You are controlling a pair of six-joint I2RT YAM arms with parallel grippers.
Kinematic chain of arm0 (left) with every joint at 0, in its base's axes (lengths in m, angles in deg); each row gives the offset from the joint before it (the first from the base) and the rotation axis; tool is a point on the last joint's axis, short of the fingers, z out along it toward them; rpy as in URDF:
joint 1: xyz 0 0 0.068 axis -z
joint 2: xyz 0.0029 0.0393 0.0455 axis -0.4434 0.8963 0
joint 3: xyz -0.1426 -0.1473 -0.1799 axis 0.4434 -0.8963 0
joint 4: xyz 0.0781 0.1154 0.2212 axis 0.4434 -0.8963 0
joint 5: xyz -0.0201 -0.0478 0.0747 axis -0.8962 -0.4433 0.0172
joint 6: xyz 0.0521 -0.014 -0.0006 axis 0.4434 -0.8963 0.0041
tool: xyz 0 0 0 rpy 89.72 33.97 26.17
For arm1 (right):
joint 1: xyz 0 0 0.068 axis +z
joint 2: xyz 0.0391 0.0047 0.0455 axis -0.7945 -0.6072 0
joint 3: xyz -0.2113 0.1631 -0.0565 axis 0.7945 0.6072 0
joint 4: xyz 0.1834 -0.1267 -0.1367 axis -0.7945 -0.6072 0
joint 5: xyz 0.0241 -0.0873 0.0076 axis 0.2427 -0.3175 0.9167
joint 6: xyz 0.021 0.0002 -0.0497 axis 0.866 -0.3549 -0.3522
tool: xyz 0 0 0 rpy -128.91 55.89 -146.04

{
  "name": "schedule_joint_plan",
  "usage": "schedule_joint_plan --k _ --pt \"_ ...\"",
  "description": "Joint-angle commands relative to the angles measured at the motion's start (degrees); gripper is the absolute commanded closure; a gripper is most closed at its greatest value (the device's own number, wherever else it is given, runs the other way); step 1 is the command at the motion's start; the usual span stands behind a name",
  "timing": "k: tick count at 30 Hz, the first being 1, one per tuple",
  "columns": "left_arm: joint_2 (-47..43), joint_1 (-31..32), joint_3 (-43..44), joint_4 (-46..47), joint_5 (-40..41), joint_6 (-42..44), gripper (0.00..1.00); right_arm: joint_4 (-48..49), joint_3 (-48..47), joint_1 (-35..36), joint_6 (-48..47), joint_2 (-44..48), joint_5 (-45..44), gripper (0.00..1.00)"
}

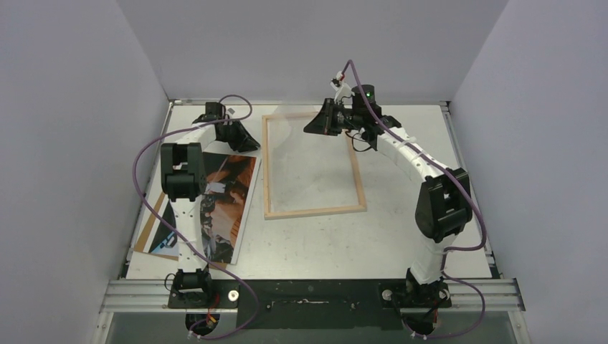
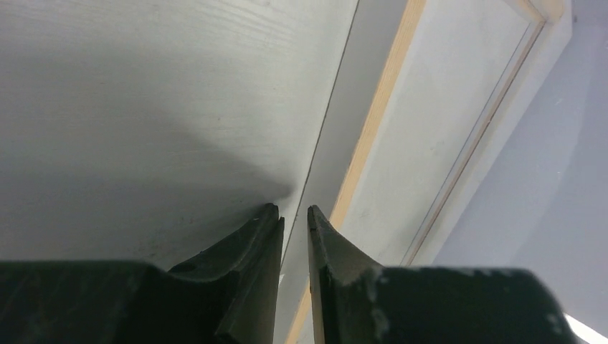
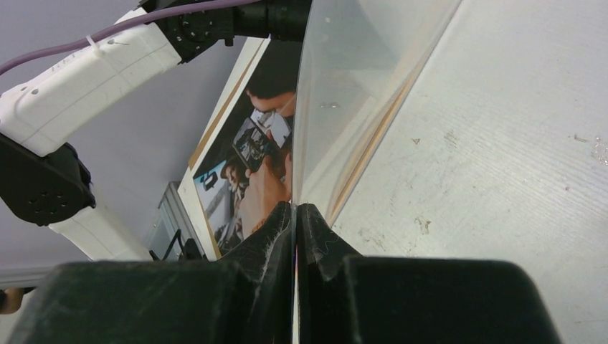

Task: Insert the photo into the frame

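The photo (image 1: 233,188) is a large glossy print with a thin white border, showing hands holding up a camera or phone, with a man in a hat behind. It lies flat and face up at the left of the table (image 1: 401,236), partly under the left arm. It rests on a plain brown backing board (image 1: 148,233) that pokes out at its near-left edge. From the right wrist the same print (image 3: 251,158) shows beyond the glass, with a brown strip of board along its far side.

The frame (image 1: 312,211) lies just right of the photo, a gap of table between them, back side up, so its four rails show as pale bare wood. The white table shows inside the rails.

The right gripper (image 1: 313,127) hangs over the far end of the frame. Its jaws are clamped tight on the edge of the clear pane (image 3: 351,86), which slopes down from the fingers (image 3: 276,222) toward the frame, lifted off the table at that end.

The left gripper (image 1: 244,140) sits low by the far right corner of the photo, close to the frame's left rail (image 2: 373,122). Its jaws stand narrow, a slim gap between them. A thin dark edge runs down to that gap in the left wrist view, but whether the jaws are nipping it cannot be told.
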Motion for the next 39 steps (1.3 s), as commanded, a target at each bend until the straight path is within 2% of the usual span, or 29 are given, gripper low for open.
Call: schedule_joint_plan --k 1,18,28,34,39 --pt "-3.1 -2.5 -1.7 2.4 2.4 -0.3 0.81 4.1 -2.9 0.5 0.2 -0.3 1.7 1.0" --pt "-2.7 -2.6 -1.6 2.9 1.5 -1.0 0.81 3.6 -4.2 0.4 2.8 -0.7 1.0 1.0" --pt "-2.7 -2.6 -2.2 3.1 1.0 -1.0 0.81 4.5 2.9 -3.3 3.5 -2.4 0.5 1.0" --pt "-3.0 -2.6 -2.7 3.2 0.7 -0.9 0.81 12.0 9.1 -6.5 9.0 -2.5 1.4 1.0" --pt "-2.9 -2.6 -2.9 3.2 0.4 -0.9 0.81 13.7 11.8 -8.3 11.5 -2.8 1.6 1.0"
